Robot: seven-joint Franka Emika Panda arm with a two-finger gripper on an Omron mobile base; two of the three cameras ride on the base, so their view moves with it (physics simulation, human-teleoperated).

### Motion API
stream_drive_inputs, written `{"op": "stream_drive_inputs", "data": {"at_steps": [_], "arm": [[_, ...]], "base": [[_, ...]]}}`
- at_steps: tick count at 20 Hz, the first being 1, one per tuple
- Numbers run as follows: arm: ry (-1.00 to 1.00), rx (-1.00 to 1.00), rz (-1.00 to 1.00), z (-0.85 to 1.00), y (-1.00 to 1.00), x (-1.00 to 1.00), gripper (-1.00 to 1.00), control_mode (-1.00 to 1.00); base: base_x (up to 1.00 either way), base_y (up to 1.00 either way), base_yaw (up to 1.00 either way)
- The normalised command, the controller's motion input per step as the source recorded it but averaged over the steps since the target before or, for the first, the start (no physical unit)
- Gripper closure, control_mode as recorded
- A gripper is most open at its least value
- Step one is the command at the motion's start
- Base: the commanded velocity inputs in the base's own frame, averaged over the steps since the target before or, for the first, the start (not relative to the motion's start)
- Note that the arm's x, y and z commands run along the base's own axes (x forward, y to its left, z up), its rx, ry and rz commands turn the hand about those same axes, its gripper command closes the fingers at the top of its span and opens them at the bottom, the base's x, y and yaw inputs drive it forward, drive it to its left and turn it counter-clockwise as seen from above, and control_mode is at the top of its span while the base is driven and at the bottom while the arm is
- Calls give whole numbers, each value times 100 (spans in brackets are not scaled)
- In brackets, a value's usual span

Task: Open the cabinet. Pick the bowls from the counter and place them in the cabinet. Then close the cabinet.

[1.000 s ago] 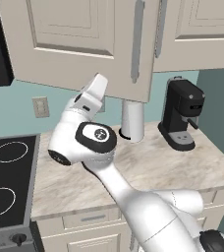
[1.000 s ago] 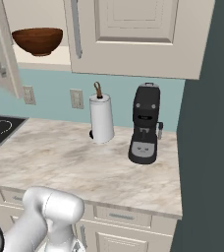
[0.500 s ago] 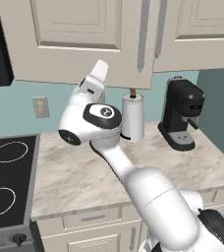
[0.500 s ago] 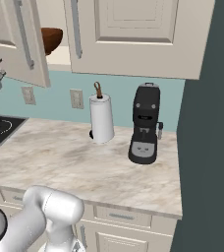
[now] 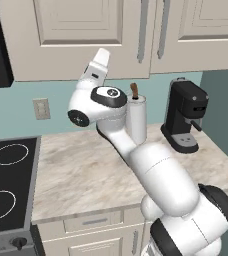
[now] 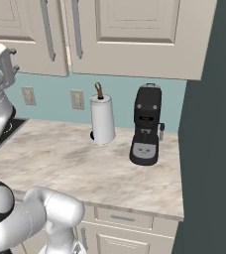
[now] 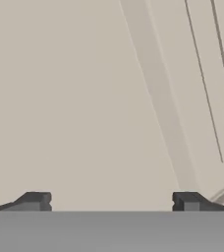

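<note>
Cabinet [image 5: 81,37] hangs above the table [image 5: 86,170], its two doors shut. One black coffee machine [image 6: 145,131] and one paper towel roll [image 6: 102,119] stand there, unlabelled. Hand [image 7: 109,202] spread open, empty, facing a door.

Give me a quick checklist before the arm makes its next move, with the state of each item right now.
1. Cabinet doors shut: ok, both look closed.
2. Bowls off the counter: ok, none left on it.
3. Claw empty: ok, jaws wide, nothing between them.
4. Claw clear of the door: cannot tell, the panel looks very close in the hand view.
5. Paper towel roll and coffee machine upright: ok.
</note>
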Motion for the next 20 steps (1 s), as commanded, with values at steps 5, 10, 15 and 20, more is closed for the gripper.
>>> {"op": "stream_drive_inputs", "data": {"at_steps": [5,10,15,20], "arm": [[12,-2,0,0,-26,70,-100,-100],[13,0,0,-2,-23,68,-100,-100],[16,0,0,-3,-23,67,-100,-100],[14,0,0,-9,-22,58,-100,-100]], "base": [[0,0,0],[0,0,0],[0,0,0],[0,0,0]]}}
